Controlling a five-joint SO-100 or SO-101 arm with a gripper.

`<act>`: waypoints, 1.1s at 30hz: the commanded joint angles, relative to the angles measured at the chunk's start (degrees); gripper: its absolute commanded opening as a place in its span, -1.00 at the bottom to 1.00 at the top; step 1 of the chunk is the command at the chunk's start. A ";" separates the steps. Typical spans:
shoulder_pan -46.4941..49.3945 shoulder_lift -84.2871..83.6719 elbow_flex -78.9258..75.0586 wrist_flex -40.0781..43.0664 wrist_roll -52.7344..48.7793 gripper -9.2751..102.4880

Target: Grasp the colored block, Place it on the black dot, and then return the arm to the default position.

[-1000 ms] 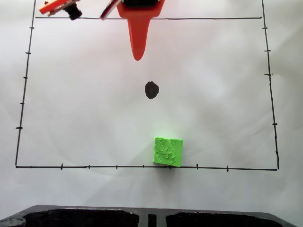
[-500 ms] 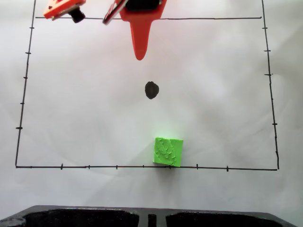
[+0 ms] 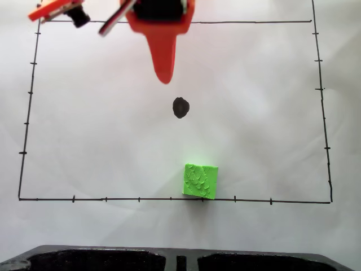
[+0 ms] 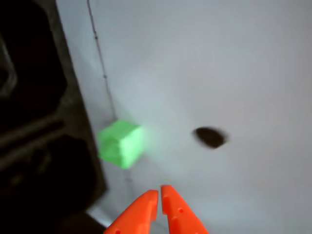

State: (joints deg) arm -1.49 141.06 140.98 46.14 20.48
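The green colored block (image 3: 201, 180) rests on white paper, its near edge on the bottom border line in the fixed view. The black dot (image 3: 180, 107) lies above it, bare. The orange arm (image 3: 159, 22) enters from the top, and its pointed gripper (image 3: 164, 78) hovers just above the dot in the picture. In the wrist view the block (image 4: 120, 143) is at centre left, the dot (image 4: 209, 137) to its right, and the gripper (image 4: 160, 192) rises from the bottom edge, shut with its two orange tips together and nothing between them.
A thin black border line (image 3: 169, 199) frames the paper. A black moulded tray (image 3: 169, 258) runs along the bottom edge of the fixed view; in the wrist view this tray (image 4: 39, 122) fills the left side. A small camera plate (image 3: 59, 11) sticks out at top left.
The gripper tip has dropped lower in the fixed view, toward the dot, and the arm looks larger. The camera plate has shifted left. Block and dot have not moved.
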 commanded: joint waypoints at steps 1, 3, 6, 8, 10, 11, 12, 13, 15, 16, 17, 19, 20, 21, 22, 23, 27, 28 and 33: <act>-1.58 -7.56 -9.14 -0.18 2.72 -0.83; -2.55 -12.48 -13.18 -0.26 4.57 -0.83; -4.04 -19.78 -19.25 0.09 7.12 -0.83; -4.75 -24.26 -22.50 -0.09 8.26 -0.81; -5.10 -27.60 -24.96 0.00 10.28 -0.64; -5.27 -28.92 -25.75 -0.26 10.63 -0.63; -5.36 -30.32 -26.46 -0.44 10.81 -0.62; -5.36 -31.64 -26.89 -0.79 11.25 -0.59; -5.36 -34.10 -27.60 -1.41 11.69 -0.48; -5.54 -35.16 -28.13 -1.49 11.51 -0.46; -5.71 -36.12 -28.83 -1.32 11.51 -0.40; -6.33 -37.62 -30.15 -0.70 11.51 -0.31; -6.50 -38.32 -31.03 -0.26 11.51 -0.28; -6.68 -39.11 -31.73 0.00 11.60 -0.28; -6.68 -39.90 -32.34 0.09 11.87 -0.26; -6.59 -40.69 -32.87 0.00 12.22 -0.26; -6.77 -44.38 -35.68 0.18 12.30 -0.24; -6.94 -45.09 -36.12 0.00 12.30 -0.24; -7.21 -48.78 -37.44 0.18 12.57 -0.23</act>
State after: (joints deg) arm -8.61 92.90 106.17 46.05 32.61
